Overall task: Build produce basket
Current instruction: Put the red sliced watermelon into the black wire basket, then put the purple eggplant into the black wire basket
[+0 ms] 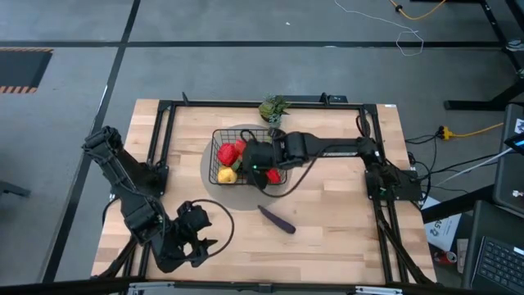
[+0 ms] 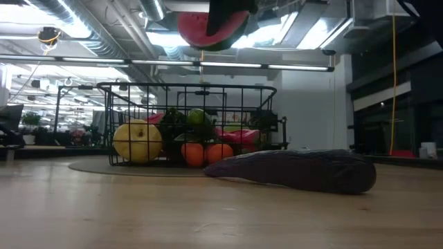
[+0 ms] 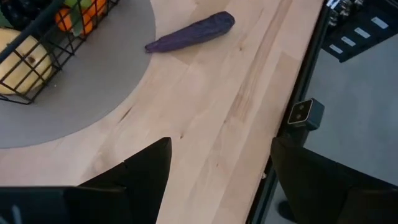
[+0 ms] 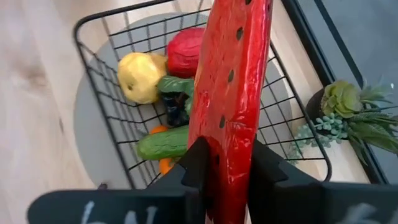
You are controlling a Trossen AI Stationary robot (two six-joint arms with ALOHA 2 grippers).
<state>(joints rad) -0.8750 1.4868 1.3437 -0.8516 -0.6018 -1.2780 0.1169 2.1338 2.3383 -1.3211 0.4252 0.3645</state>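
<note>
The black wire basket (image 1: 217, 138) stands on a round grey mat in the middle of the table. It holds a yellow pear (image 4: 142, 76), a red pepper (image 4: 184, 51), a green cucumber (image 4: 163, 142), oranges (image 2: 208, 153) and dark grapes. My right gripper (image 1: 260, 161) is over the basket, shut on a red watermelon slice (image 4: 233, 81), which also shows high in the low view (image 2: 211, 29). A purple eggplant (image 1: 277, 219) lies on its side on the table in front of the basket. My left gripper (image 3: 217, 180) is open and empty near the table's front left. My right gripper pinches the watermelon slice between its two fingers, one on each flat red face (image 4: 225, 155). The fingers come from above. The slice is lifted clear above the basket, its green rind (image 2: 208, 43) turned down.
A small leafy green plant (image 1: 273, 107) stands just behind the basket at the far edge. A black frame (image 1: 164, 106) runs around the tabletop. Bare wood lies to the right of the eggplant and in front of it.
</note>
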